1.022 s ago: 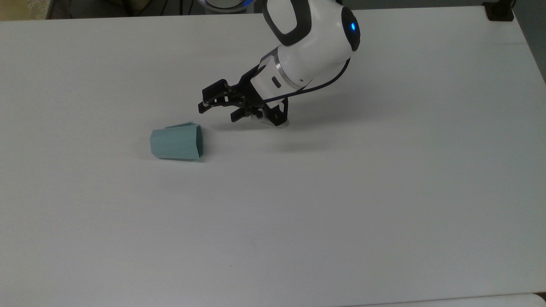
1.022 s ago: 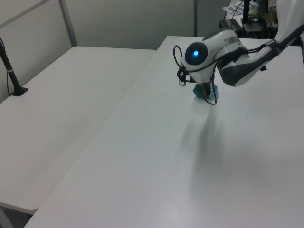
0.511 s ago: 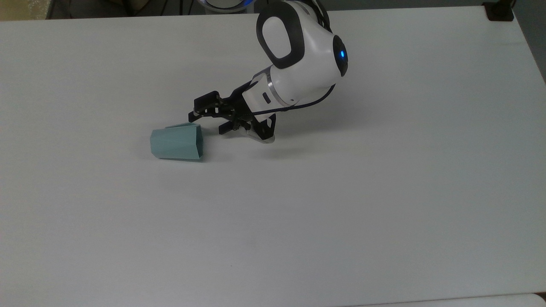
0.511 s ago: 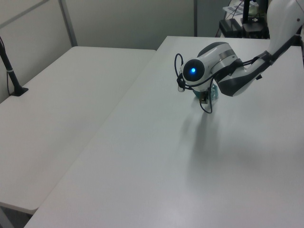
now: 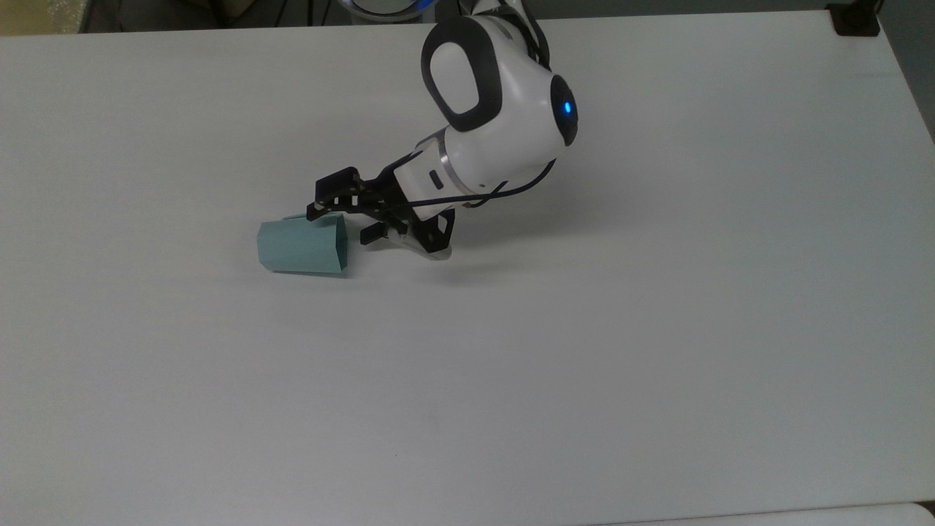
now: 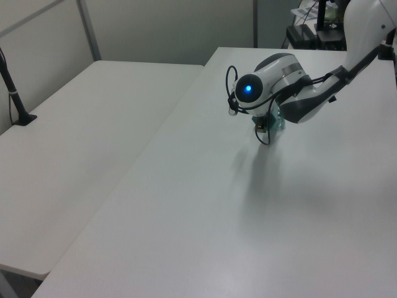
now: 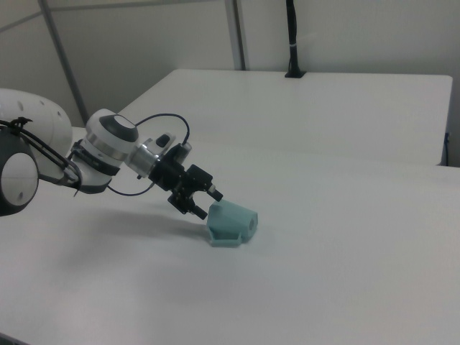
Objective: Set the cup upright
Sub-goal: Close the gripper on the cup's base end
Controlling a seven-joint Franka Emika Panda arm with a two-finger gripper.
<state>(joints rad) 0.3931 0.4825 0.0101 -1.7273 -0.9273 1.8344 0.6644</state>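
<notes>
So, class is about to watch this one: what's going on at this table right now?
A Franka arm is reaching for a small pale teal faceted cup that lies on its side on the white table. Its hand is open, tilted down at the cup's wider mouth end, with one finger over the rim in the top view. The cup has not been gripped or lifted yet, so it is not upright.

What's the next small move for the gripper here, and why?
Probably ease on toward the top view's left until the fingers straddle the rim. The teal faceted cup lies on its side on the white table, wide mouth facing the open gripper, which sits just at that rim, nothing held.
</notes>
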